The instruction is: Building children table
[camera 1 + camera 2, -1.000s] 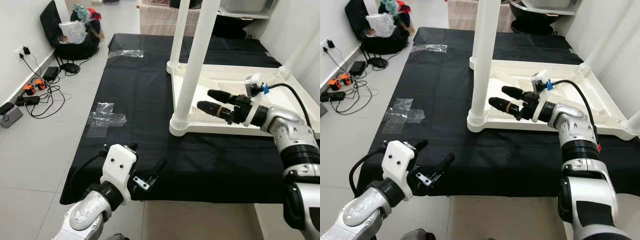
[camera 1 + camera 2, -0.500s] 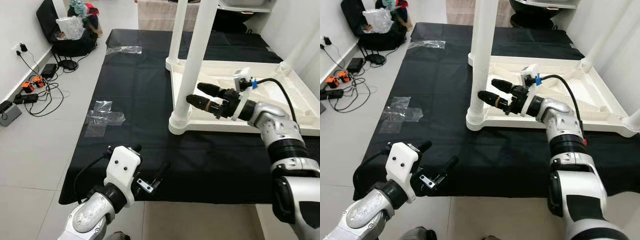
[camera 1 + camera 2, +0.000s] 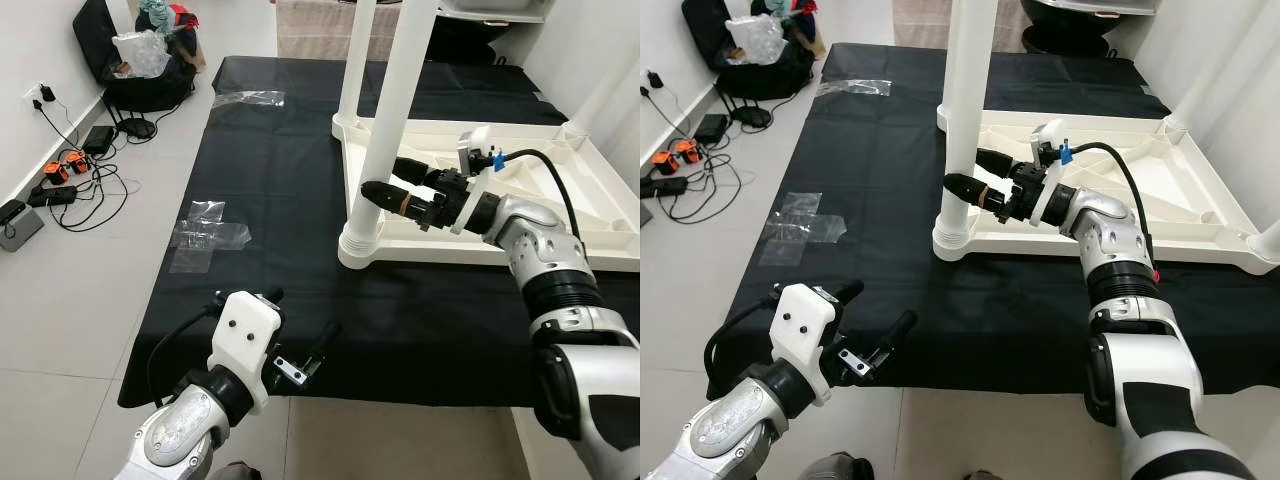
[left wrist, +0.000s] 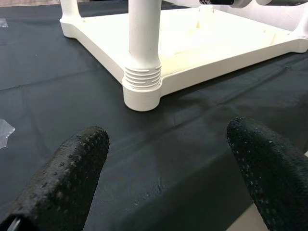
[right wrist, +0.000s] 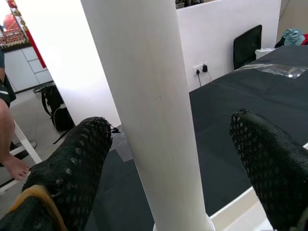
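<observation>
Now | table leg (image 3: 388,120) between right fingers (image 3: 385,196) | untouched

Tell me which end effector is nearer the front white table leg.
Right. The right end effector is open around the front white table leg; the left end effector hovers low over the black sheet's near edge.

text: none legible | labels: none | brands: none | numbers: none | signs: none

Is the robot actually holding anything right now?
Nothing yet. The right end effector is open around the white table leg; the left end effector hangs open.
</observation>
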Controlling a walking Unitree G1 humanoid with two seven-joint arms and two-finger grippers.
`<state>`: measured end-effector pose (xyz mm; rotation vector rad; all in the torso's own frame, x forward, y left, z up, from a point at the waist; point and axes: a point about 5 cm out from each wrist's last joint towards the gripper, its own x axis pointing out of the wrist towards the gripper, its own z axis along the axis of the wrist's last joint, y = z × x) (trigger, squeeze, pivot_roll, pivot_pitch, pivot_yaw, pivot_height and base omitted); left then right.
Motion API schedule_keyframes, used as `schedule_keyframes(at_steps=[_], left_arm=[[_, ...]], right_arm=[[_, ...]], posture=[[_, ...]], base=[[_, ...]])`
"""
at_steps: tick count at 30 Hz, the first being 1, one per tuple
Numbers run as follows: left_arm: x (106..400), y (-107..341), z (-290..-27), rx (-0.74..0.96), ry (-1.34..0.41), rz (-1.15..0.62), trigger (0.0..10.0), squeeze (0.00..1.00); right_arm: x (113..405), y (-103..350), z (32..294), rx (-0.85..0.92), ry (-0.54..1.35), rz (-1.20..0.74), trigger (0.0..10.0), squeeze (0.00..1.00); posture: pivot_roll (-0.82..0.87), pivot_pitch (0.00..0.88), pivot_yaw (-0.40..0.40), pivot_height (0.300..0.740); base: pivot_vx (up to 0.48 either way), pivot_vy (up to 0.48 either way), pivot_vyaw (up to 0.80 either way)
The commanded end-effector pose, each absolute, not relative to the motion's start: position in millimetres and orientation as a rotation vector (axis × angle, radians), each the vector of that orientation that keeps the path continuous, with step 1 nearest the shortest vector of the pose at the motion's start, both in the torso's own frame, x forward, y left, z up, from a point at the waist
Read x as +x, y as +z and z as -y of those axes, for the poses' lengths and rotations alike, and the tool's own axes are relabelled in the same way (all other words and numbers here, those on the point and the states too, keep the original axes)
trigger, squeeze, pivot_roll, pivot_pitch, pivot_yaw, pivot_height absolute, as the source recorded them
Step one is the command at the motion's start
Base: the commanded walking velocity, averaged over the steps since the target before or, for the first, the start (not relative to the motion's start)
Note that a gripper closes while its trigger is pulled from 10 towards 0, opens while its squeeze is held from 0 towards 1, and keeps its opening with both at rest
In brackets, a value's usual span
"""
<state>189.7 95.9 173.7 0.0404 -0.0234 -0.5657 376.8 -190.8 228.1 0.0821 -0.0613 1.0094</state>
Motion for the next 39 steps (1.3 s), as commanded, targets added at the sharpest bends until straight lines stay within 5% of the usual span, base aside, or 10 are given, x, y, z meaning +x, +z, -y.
schedule_keyframes(at_steps=[1,39], left_arm=[[188,173,-94,0.035,-0.571,0.012,10.0,0.00],[189,172,-94,0.041,-0.561,0.009,10.0,0.00]], right_arm=[[379,230,185,0.067,1.025,0.064,10.0,0.00],[385,234,144,0.011,1.065,0.120,10.0,0.00]], posture=[[0.11,0.129,-0.081,0.740],[0.10,0.130,-0.083,0.740]], base=[[0.000,0.000,0.00],[0.000,0.000,0.00]])
